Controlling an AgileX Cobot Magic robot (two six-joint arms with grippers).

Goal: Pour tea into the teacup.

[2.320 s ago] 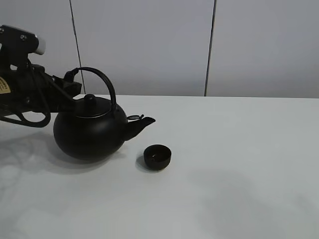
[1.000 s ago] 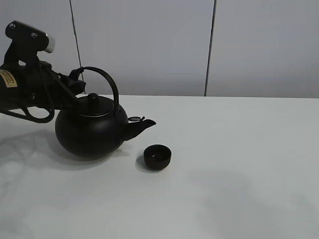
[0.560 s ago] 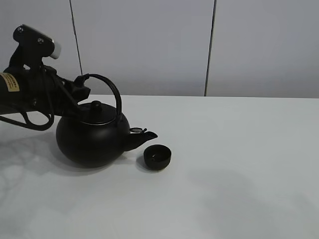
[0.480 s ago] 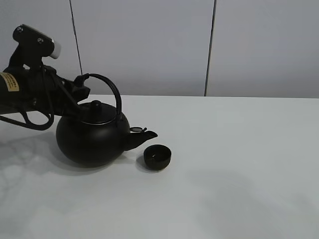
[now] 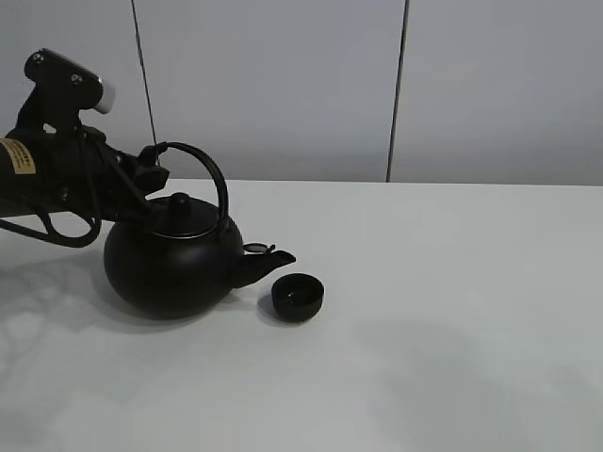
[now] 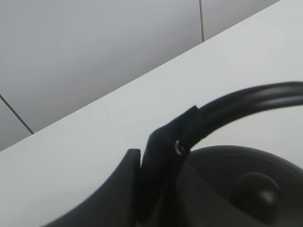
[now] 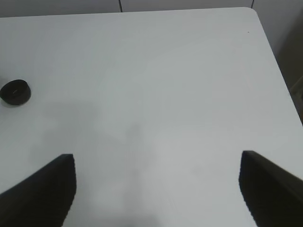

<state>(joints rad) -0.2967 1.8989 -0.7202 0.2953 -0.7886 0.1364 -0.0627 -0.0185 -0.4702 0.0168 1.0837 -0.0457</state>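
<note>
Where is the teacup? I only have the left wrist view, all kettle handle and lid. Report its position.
Observer: In the exterior high view, the teacup stands on the table just right of the kettle, by its spout.
Operator: Give me the spout's aim.
Observer: It points toward the teacup. Its tip looks close to the left rim, and no stream shows.
Operator: Report the right gripper.
Observer: The right gripper is open above the table, well away from the teacup.
</note>
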